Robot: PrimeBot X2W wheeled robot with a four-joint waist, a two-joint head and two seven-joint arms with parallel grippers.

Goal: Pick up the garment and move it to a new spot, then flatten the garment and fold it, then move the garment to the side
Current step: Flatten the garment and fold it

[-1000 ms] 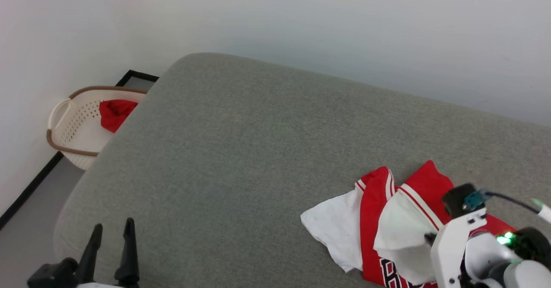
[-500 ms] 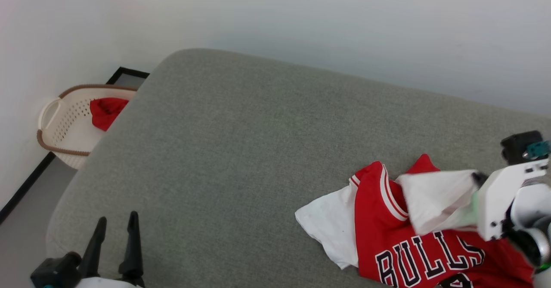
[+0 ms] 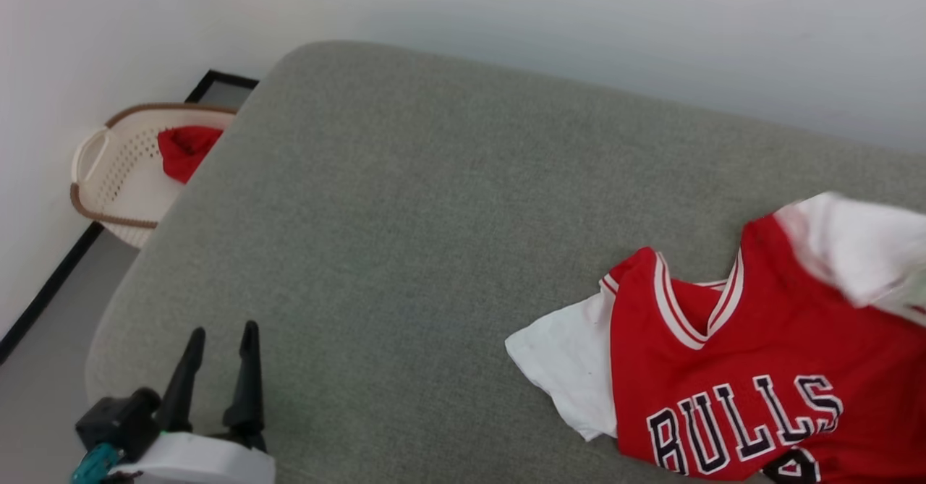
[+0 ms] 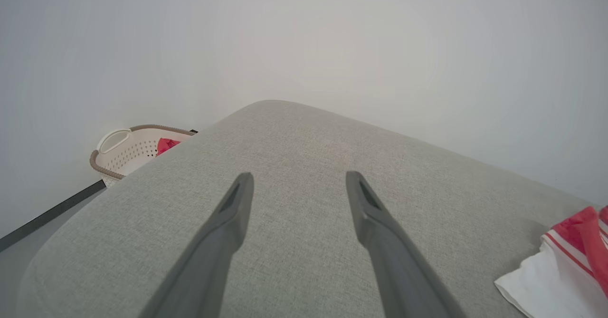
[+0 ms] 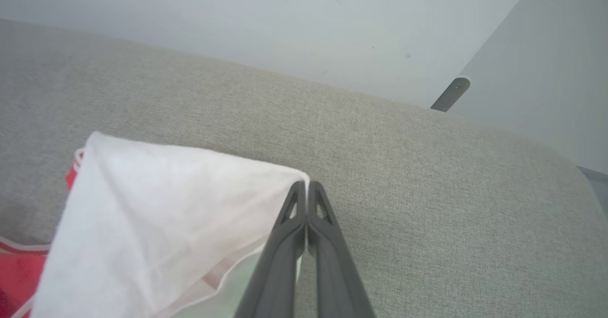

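Flattening looks like the step in hand. The jersey lies on the near right part of the grey upholstered surface, red front up with its black-and-white lettering showing. One white sleeve lies out at the left edge, and more white is raised and blurred at the right border of the head view. In the right wrist view the right end effector has its two fingers pressed together on a corner of that white cloth, which spreads away from the tips in a taut triangle. The left end effector is spread and empty near the surface's front left corner, well apart from the jersey. A pale basket with a red cloth in it sits on the floor by the far left corner.

Next, I judge, the pinched corner needs drawing outward and laying down so the white sleeve lies out flat. The left end effector would then have to cross over for the left edge. The lettering runs off the bottom of the head view, so how the hem lies cannot be told.
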